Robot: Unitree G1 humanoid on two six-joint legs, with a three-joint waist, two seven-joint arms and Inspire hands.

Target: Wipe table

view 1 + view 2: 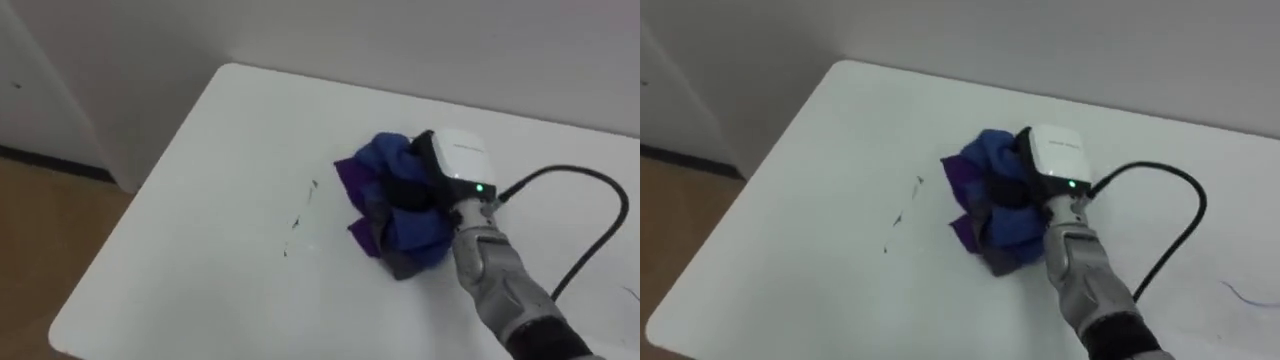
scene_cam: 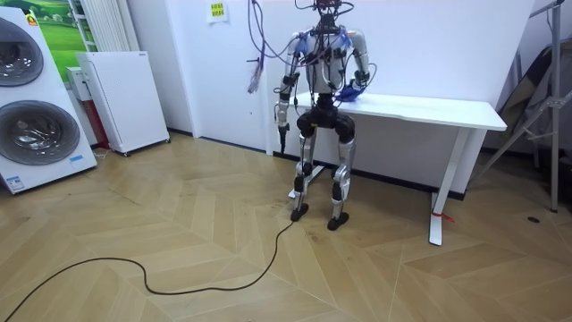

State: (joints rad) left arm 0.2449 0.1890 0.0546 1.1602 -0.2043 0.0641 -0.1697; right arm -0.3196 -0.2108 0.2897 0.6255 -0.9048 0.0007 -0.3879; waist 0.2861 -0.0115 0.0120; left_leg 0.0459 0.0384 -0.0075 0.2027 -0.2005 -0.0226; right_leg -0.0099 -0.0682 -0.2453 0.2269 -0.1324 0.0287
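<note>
A crumpled blue and purple cloth (image 1: 395, 225) lies on the white table (image 1: 200, 200), right of its middle. My right hand (image 1: 455, 160) rests on top of it from the right, its dark fingers curled into the folds. Thin dark marks (image 1: 300, 215) sit on the tabletop just left of the cloth. A faint blue line (image 1: 1240, 293) shows near the right edge. In the room view I stand at the table's left end with the cloth (image 2: 353, 89) under my right hand. My left hand (image 2: 282, 134) hangs down at my side.
The table (image 2: 447, 112) stands against a white wall, with its left edge and front corner dropping to the wooden floor. A black cable (image 1: 580, 230) loops over the tabletop right of my hand. A white cabinet (image 2: 125, 98) and washing machines (image 2: 31, 107) stand far to the left.
</note>
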